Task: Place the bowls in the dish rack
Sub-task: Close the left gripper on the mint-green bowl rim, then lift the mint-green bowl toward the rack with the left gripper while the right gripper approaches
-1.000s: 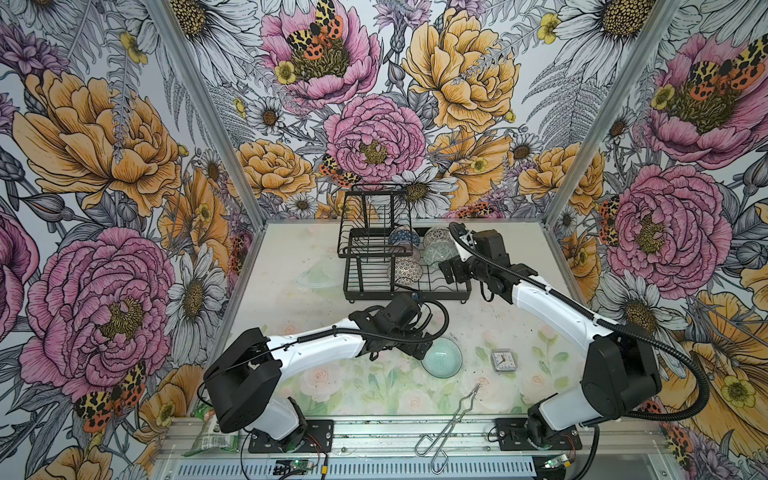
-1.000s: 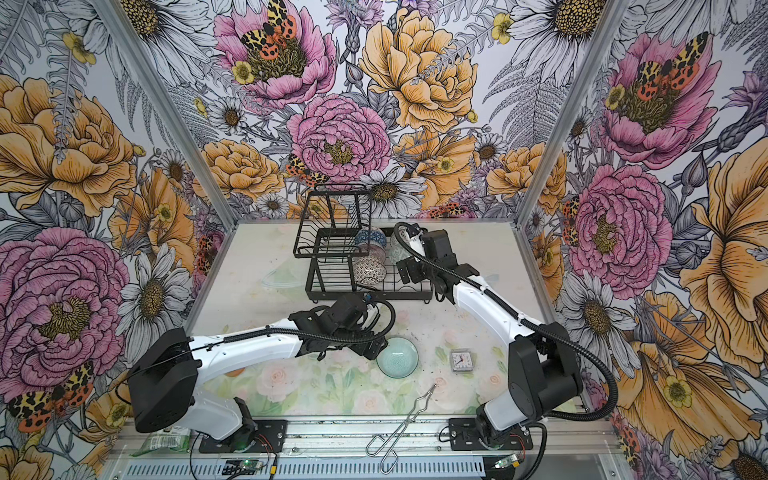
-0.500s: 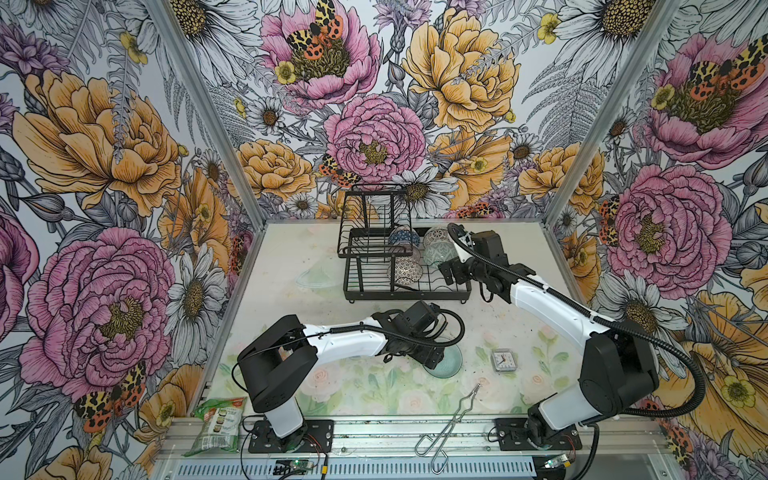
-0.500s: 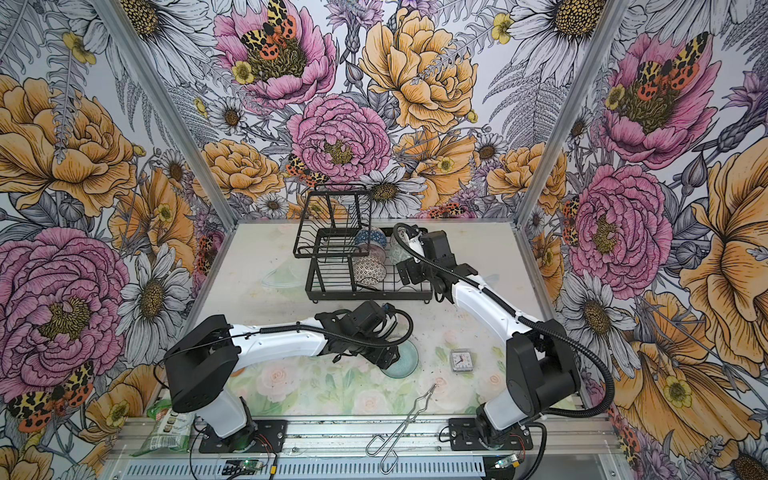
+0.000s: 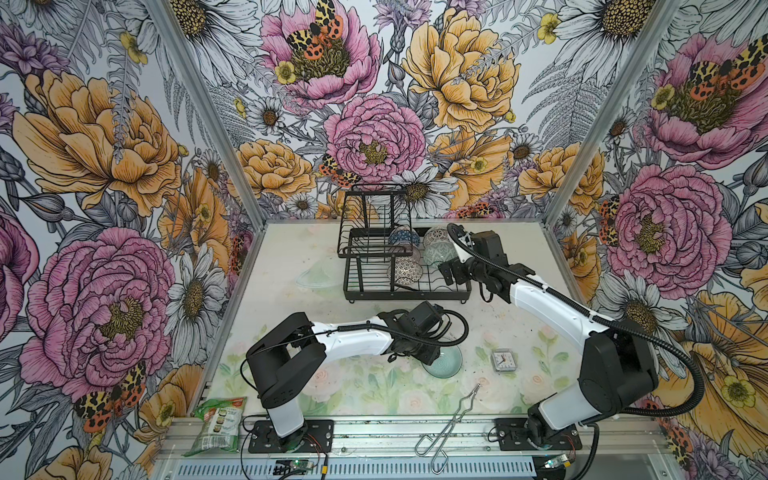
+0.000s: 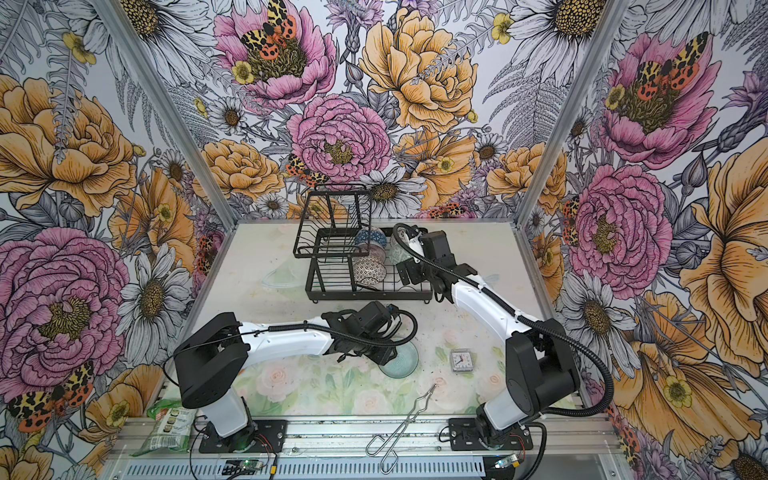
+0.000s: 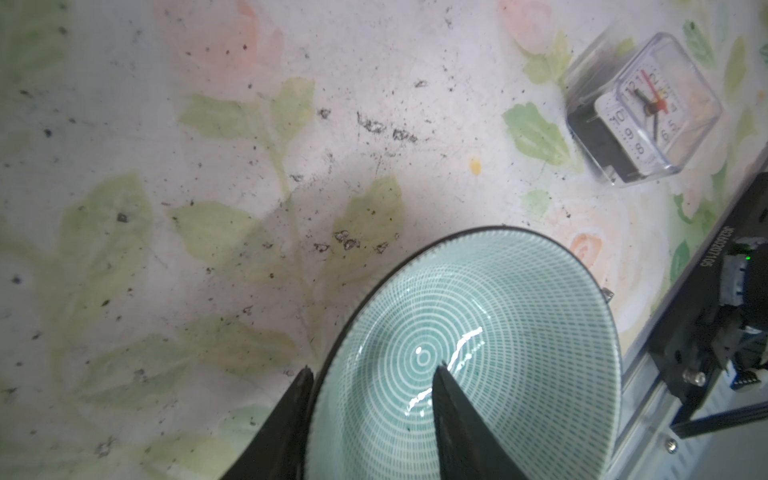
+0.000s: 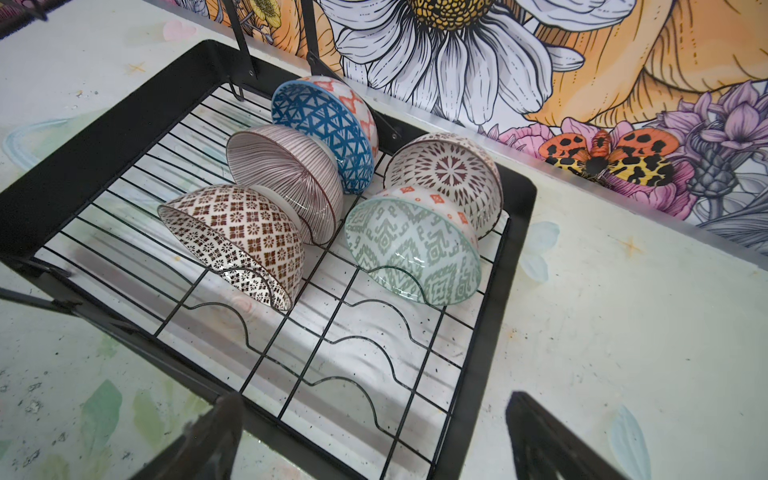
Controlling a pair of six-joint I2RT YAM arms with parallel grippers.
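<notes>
1. In both top views the dish rack [image 5: 361, 286] stands at the back of the surface [image 5: 282, 316]. The mint bowl [image 5: 451, 361] lies near the front, well apart from the rack, under the left end effector [image 5: 430, 353]. The right end effector [image 5: 451, 270] hangs at the rack's right end.
2. In the left wrist view the fingers [image 7: 286, 424] of the left end effector stand apart, one outside the mint bowl's rim and one inside. A small clock [image 7: 644, 112] sits near.
3. In the right wrist view the right end effector is wide apart and empty. Five patterned bowls [image 8: 282, 174] lean on edge in the rack.
</notes>
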